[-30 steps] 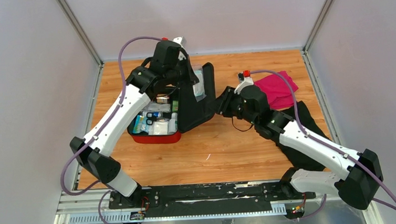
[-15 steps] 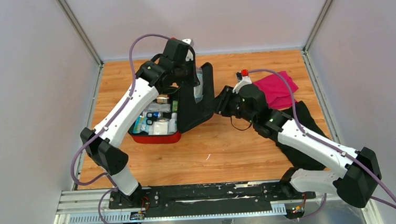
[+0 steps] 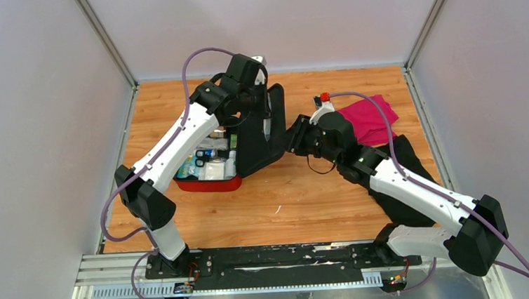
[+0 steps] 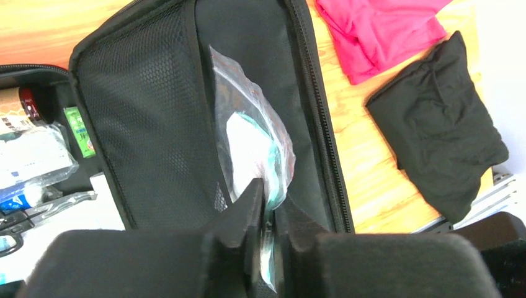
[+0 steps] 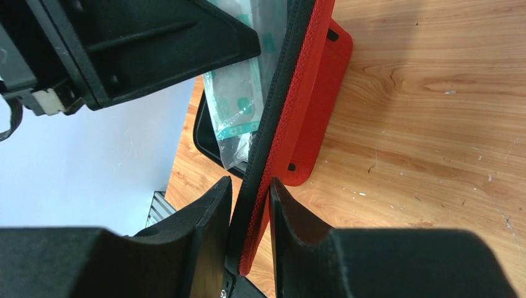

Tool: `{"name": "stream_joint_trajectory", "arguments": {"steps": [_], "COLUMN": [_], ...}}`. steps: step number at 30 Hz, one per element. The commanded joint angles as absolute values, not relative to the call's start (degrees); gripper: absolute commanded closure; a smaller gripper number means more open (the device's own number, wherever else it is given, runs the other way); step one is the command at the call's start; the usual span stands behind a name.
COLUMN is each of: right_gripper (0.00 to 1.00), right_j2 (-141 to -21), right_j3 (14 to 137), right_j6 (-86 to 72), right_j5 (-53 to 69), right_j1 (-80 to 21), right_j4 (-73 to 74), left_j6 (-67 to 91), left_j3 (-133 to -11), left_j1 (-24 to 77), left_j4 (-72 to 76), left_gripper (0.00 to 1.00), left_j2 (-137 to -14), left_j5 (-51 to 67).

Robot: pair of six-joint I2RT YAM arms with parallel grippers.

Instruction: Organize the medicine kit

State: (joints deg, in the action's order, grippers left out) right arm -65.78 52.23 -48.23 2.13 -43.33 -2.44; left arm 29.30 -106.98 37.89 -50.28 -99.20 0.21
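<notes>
The rounded-square red fabric zip case (image 3: pixel 208 184) is woven red outside with black lining, and its lid carries a black honeycomb mesh pocket (image 4: pixel 155 112). A clear plastic pouch (image 4: pixel 251 139) shows white and teal contents. A crumpled magenta cloth (image 4: pixel 372 31) and a black cloth (image 4: pixel 446 118) lie on the orange-brown grained wooden table (image 3: pixel 307 196).
</notes>
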Motion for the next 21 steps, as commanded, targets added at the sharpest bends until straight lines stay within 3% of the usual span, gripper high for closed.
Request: {"name": "stream_joint_trajectory", "arguments": {"steps": [1,6,16,21], "right_gripper": [0.67,0.67,0.65,0.65], "right_j2": [-66.3,-66.1,-65.9,-65.8], "right_j3": [52.8,52.4,52.1,52.0], "right_j6": [-47.8,-47.8,-47.1,-47.0], "right_j5": [3.6,3.3,2.7,2.8], "right_j1": [-43.6,-43.5,-43.6,-43.6], "right_j4": [-2.5,-2.5,-2.5,-2.5], "left_j6": [29.4,29.1,28.7,28.3], "left_j3": [-108.8,-109.5,-109.6,-109.2], "left_j1": [38.3,38.3,38.3,38.3], "left_j4": [-51.2,-51.3,-51.3,-51.3], "left_gripper": [0.82,0.67,0.55,0.54], "left_j2": [-100.9,-101.1,-99.8,-99.1], "left_j5": [1.9,2.4,0.9,0.1]}}
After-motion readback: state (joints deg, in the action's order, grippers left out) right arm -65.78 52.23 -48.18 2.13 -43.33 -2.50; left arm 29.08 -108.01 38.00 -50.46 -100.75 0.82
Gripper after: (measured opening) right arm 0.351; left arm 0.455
